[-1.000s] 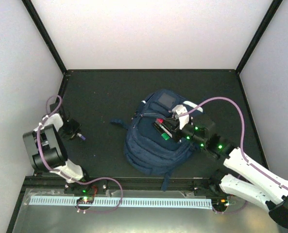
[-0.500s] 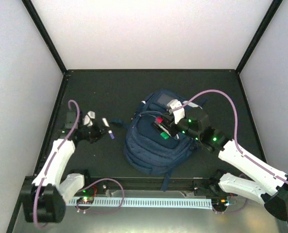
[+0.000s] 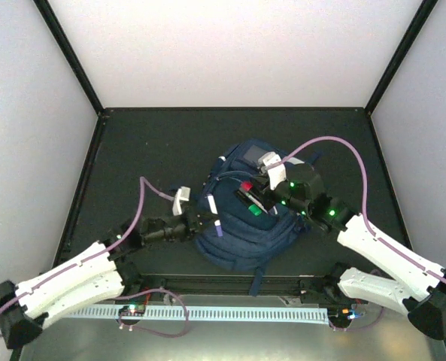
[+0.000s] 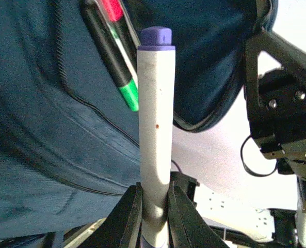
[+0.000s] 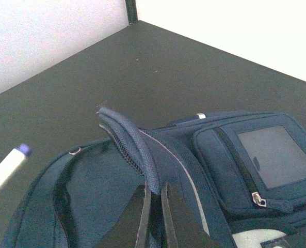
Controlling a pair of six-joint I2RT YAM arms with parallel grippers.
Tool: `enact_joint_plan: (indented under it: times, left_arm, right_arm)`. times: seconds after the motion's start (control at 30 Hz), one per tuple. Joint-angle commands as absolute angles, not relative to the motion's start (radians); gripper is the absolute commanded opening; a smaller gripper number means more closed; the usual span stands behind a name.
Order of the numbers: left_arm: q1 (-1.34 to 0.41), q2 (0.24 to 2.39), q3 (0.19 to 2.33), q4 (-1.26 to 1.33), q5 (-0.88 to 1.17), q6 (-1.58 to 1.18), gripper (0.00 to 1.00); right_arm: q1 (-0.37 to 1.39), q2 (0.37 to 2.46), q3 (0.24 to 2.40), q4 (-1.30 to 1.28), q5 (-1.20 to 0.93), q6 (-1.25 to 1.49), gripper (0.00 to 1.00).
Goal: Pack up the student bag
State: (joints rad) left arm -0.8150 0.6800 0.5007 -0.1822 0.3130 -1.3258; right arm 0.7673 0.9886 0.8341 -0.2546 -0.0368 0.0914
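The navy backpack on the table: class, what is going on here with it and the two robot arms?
The right gripper is shut on the zippered flap of the navy backpack, holding the opening up. The left gripper grips a white purple-capped marker, pointed toward that opening. A green-tipped marker and a red-tipped marker already lie inside.

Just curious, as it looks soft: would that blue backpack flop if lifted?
Probably floppy: the backpack fabric bunches into a thin ridge where the right fingers pinch it. Unlikely to roll or tip: it lies broad and slumped.
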Motion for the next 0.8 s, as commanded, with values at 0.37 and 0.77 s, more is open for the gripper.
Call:
enact_joint_plan:
  times: [0.37, 0.77]
  left_arm:
    - [-1.055, 1.101, 0.638, 0.241, -0.036, -1.448, 0.07]
    - [-1.036, 1.333, 0.815, 0.126, -0.166, -1.667, 0.23]
  right_arm:
    - [0.762, 0.936, 0.900, -0.255, 0.021, 0.087, 0.02]
    - [0.761, 0.902, 0.874, -0.254, 0.026, 0.076, 0.02]
